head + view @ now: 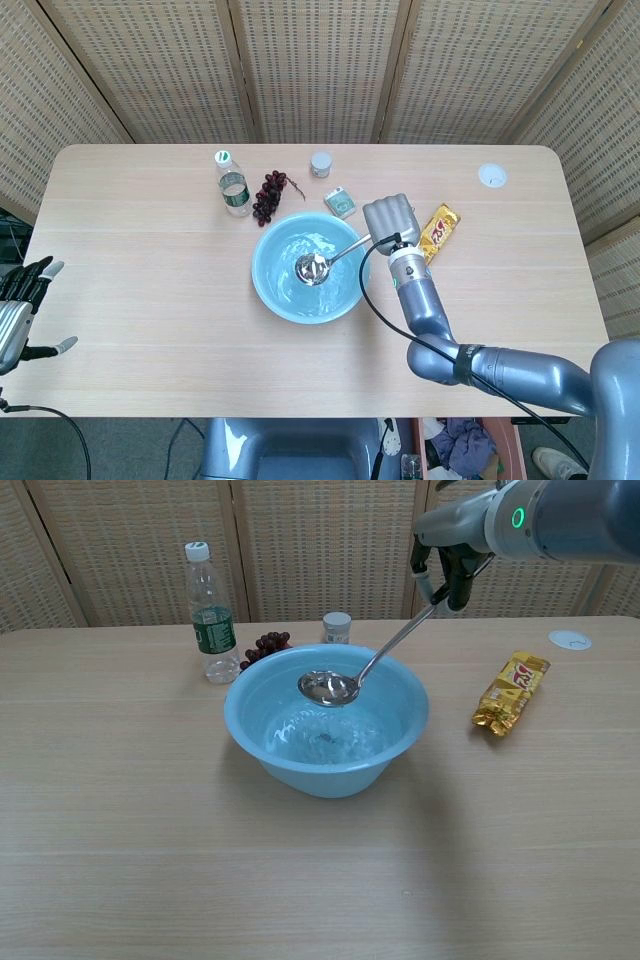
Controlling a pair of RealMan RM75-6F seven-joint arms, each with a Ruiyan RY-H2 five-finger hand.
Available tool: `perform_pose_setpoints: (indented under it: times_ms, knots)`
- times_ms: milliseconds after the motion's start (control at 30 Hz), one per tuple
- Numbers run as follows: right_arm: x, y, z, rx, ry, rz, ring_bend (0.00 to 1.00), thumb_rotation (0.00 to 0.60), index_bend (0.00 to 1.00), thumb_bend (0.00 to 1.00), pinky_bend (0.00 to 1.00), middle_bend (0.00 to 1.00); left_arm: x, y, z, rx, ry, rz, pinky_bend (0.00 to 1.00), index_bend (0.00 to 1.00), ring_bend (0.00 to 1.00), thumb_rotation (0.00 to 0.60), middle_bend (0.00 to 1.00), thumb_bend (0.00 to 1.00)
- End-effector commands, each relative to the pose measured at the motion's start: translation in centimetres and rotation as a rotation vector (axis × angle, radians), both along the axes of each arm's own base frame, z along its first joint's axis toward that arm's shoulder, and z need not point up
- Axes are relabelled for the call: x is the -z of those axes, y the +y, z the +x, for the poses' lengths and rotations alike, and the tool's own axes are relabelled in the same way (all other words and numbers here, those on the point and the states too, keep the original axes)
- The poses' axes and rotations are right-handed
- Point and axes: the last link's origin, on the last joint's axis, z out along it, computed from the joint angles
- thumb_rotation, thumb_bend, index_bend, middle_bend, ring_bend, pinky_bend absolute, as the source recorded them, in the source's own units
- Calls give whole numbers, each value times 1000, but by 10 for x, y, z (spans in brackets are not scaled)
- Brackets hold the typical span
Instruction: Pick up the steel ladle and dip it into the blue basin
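No readable text; print on bottle point(208, 614) label and gold snack pack point(511, 691) too blurred.
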Motion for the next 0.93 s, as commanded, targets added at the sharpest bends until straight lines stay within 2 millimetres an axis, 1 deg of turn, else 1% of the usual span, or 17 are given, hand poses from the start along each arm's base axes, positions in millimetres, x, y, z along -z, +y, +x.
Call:
perform_pose_setpoints:
  times_ms: [33, 933]
  knots:
    - [-4, 0, 3, 1, -1, -7, 979, 600, 785, 815, 1000, 1000, 0, 0, 0, -1, 1, 0, 0, 0, 0, 600, 0, 0]
    - [-31, -3, 27, -14, 33, -72, 979, 600, 785, 815, 1000, 1000, -1, 1, -2, -9, 1, 1, 0, 0, 0, 600, 0, 0]
